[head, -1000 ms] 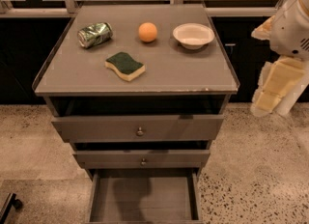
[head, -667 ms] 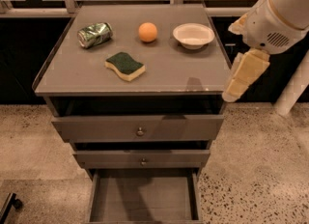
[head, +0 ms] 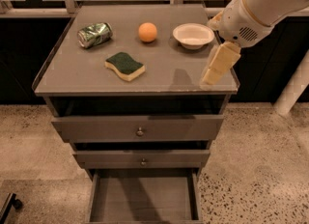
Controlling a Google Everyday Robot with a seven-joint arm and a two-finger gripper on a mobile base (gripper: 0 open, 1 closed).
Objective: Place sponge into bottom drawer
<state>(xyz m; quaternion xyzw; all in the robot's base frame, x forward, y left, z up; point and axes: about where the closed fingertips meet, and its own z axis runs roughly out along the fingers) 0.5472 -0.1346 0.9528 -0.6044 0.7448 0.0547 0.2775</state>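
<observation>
The end effector is hovering at the right edge of the table, mid-right of frame; it is open. The sponge is lying ungrasped centre-left; the bottom drawer is waiting open below.

Near end of bottom drawer cropped; tool at right tabletop edge

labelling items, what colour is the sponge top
Sponge top: dark green, on yellow foam; camera view. Gripper hangs near the bowl.
</observation>
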